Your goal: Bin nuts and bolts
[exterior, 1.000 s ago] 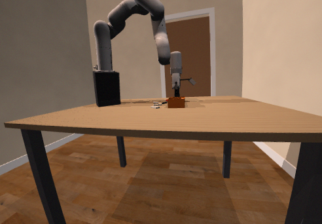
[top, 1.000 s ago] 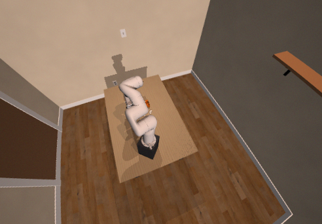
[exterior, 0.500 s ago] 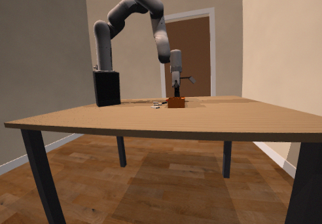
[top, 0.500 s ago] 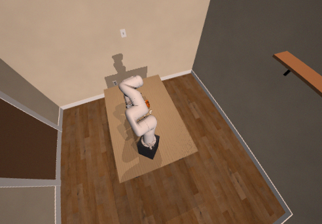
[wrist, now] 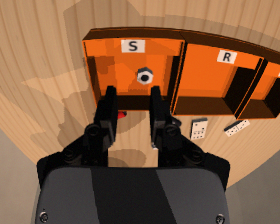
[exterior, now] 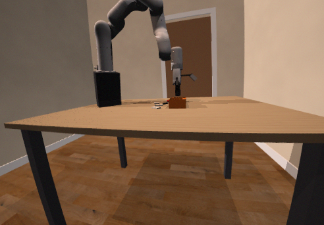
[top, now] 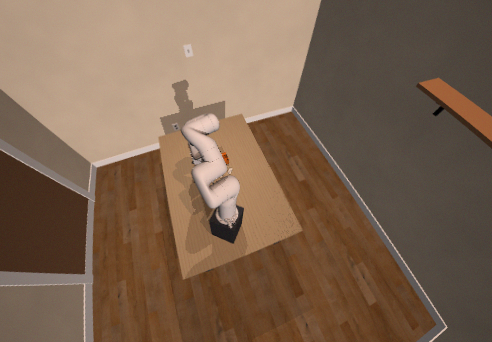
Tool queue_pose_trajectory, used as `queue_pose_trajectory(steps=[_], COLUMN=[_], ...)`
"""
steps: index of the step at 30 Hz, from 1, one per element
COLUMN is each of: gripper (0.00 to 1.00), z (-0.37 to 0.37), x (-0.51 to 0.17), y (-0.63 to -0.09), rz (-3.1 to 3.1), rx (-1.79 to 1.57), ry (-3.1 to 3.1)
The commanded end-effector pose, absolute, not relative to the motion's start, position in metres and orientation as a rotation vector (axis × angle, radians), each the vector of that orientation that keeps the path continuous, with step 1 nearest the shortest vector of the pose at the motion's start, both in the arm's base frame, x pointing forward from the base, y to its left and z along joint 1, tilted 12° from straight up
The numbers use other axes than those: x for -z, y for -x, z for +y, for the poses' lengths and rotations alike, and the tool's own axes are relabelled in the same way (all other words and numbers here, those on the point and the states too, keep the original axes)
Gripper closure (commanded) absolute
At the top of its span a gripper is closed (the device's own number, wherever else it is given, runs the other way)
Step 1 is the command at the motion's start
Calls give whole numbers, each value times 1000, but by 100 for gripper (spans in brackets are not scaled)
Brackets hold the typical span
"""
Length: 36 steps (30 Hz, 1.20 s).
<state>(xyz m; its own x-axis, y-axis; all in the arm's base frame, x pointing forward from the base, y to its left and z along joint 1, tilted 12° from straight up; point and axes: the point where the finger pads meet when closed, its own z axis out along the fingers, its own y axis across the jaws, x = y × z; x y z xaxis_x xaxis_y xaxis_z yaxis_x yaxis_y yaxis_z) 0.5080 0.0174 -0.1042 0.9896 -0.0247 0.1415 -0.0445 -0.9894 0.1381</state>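
Observation:
An orange row of bins (top: 226,158) (exterior: 177,102) stands on the table. In the wrist view the bin marked S (wrist: 100,50) is at the left end, and a grey nut (wrist: 144,76) lies on its floor. My gripper (wrist: 133,97) (exterior: 177,91) hangs just above the S bin with its fingers apart and nothing between them. The nut lies beyond the fingertips, clear of them. A small red thing (wrist: 122,113) shows on the table between the fingers, in front of the bin.
The bin marked R (wrist: 197,52) is beside S and looks empty; a third bin is cut off at the right. Two small white things (wrist: 199,128) (wrist: 236,127) lie on the table in front of the bins. Small pieces (exterior: 157,105) lie left of the bins. The arm's black base (exterior: 107,88) stands farther left.

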Motion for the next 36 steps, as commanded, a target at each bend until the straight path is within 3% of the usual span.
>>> queue_pose_trajectory(steps=[1,13,14,26,36], gripper=[67,67,71,71,71], z=[21,21,20,-1,-11], x=[84,81,82,89,93], y=[-508,-507,-499,-401,-359], rz=[-52,-52,23,283,283], rx=[-220,-220,-215,-193,-192], ry=[-2993,-2993,-2990,-2966,-2967])
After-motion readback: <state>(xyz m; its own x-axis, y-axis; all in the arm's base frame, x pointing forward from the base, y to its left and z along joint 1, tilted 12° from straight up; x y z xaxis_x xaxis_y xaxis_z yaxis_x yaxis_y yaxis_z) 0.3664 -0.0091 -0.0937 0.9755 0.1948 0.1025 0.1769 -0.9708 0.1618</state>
